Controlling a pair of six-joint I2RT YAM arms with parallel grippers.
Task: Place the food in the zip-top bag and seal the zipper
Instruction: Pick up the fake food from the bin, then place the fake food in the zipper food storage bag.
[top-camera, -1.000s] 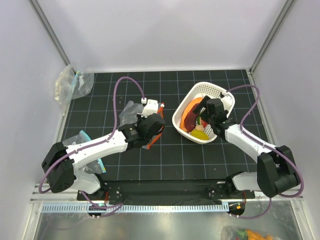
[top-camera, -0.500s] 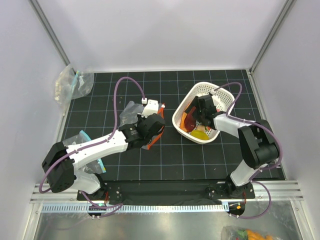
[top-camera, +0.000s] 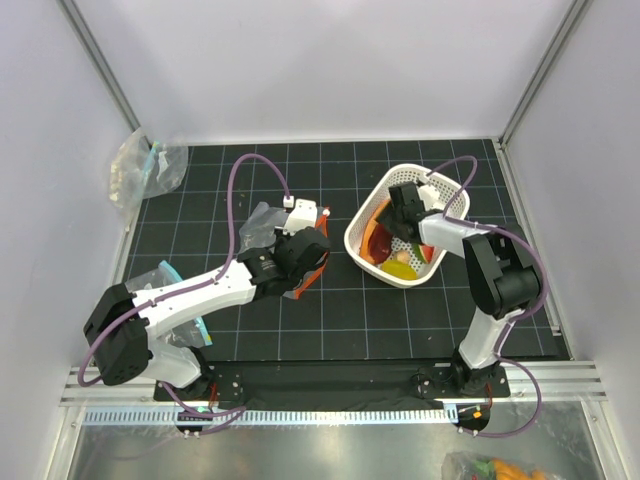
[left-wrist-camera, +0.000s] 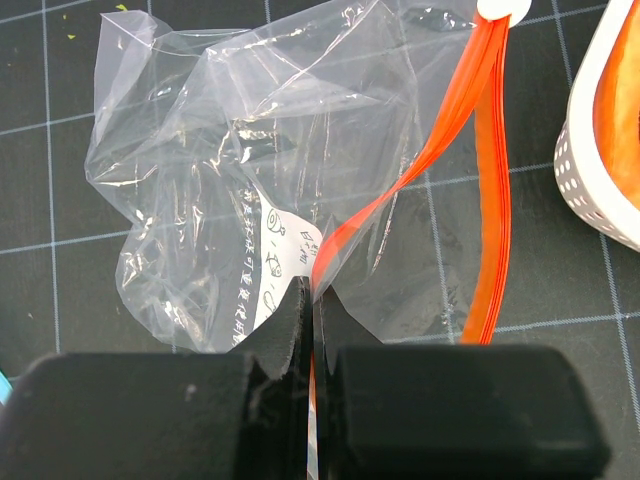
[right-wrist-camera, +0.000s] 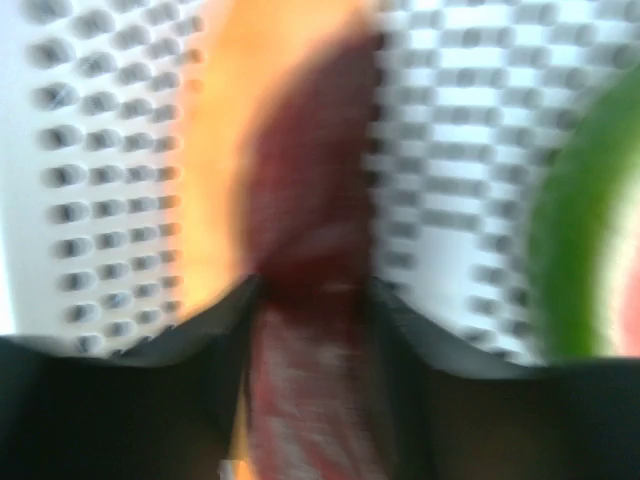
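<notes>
Black gridded worktop (top-camera: 330, 310) ran between pale walls in the top view. On it the left pincer (top-camera: 303, 250) sat over a clear crinkly plastic zip-top bag (top-camera: 262, 222), left of centre. The right pincer (top-camera: 398, 212) reached down into a white lattice plastic basket (top-camera: 440, 182) just right of the bag. A yellow toy lemon (top-camera: 398, 268) and a red toy watermelon slice with green rind (top-camera: 430, 252) lay in the basket's near end.

From the left wrist, the left pincer (left-wrist-camera: 312, 305) was fully closed, its fingers (left-wrist-camera: 285, 330) pinching the bag's red-orange zipper strip (left-wrist-camera: 490, 150) where it folded down between them. The bag (left-wrist-camera: 230, 150) was wrinkled and held up at its mouth, apparently empty, and the strip ran away towards the basket wall (left-wrist-camera: 590, 170) at the right.

From the right wrist, everything was blurred. The right pincer (right-wrist-camera: 310, 300) stood partly open, a dark red toy food piece (right-wrist-camera: 310, 200) between its fingers (right-wrist-camera: 130, 400) and close against both. Whether it was gripped I could not tell. An orange carrot-like toy piece (right-wrist-camera: 240, 110) lay beside it, with the watermelon's rind (right-wrist-camera: 575, 220) at the right.
</notes>
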